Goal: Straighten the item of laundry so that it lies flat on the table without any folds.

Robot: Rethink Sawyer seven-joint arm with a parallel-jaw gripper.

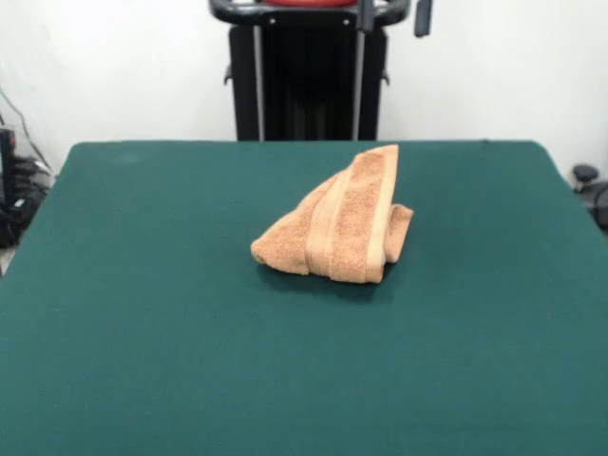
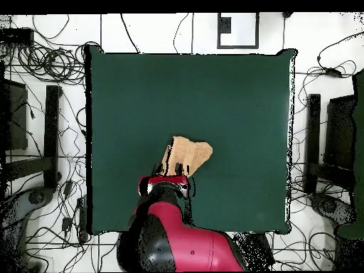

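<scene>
The orange-tan towel [image 1: 337, 228] lies near the middle of the dark green table [image 1: 142, 361], folded over itself into a rough triangular wedge. Its woven band stripes run diagonally across the top layer, and no tag shows. In the overhead view the towel [image 2: 193, 153] sits just beyond the arm's end. The gripper [image 2: 175, 170] hangs over the towel's near edge in that view, drawn back high toward the base. In the front view only the arm's dark gripper tips show at the top edge, well above the towel.
The black pedestal [image 1: 309, 85] stands behind the table's far edge. The red arm body [image 2: 178, 242] covers the table's edge [image 2: 234, 229] at the robot's side. Cables [image 2: 43, 64] and dark stands [image 2: 51, 128] surround the table on the floor.
</scene>
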